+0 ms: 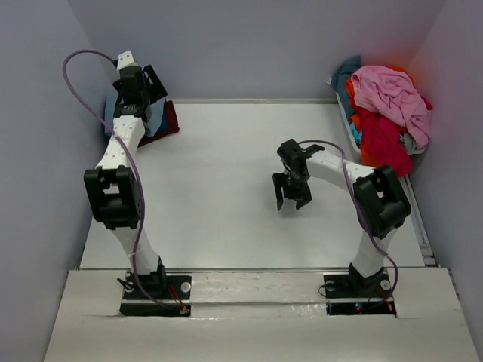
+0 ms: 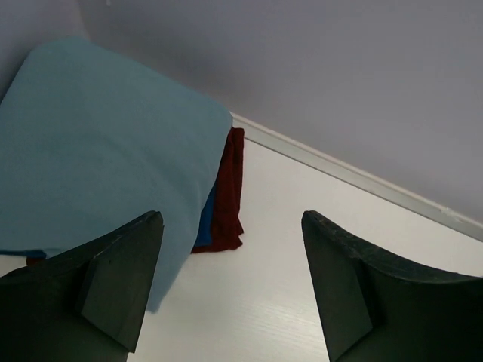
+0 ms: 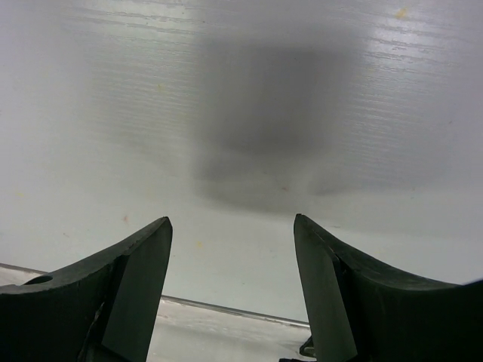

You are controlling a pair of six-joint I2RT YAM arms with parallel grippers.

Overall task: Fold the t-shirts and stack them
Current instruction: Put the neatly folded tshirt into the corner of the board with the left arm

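Note:
A folded stack lies at the table's back left corner: a slate-blue t-shirt [image 2: 98, 143] on top, a blue edge [image 2: 205, 222] under it, and a dark red t-shirt [image 2: 229, 188] at the bottom. In the top view my left arm mostly hides the stack [image 1: 167, 121]. My left gripper [image 2: 230, 219] is open and empty, raised just beside the stack [image 1: 143, 84]. My right gripper [image 1: 293, 197] is open and empty above bare table right of centre, also in the right wrist view [image 3: 230, 222]. Unfolded pink [image 1: 392, 94], red [image 1: 385, 139], orange [image 1: 350, 96] and teal [image 1: 346, 72] t-shirts are heaped at the back right.
The heap sits in a white bin [image 1: 352, 130] against the right wall. Grey walls close the table at the back and both sides. A raised strip [image 1: 249, 269] runs along the near edge in front of the arm bases.

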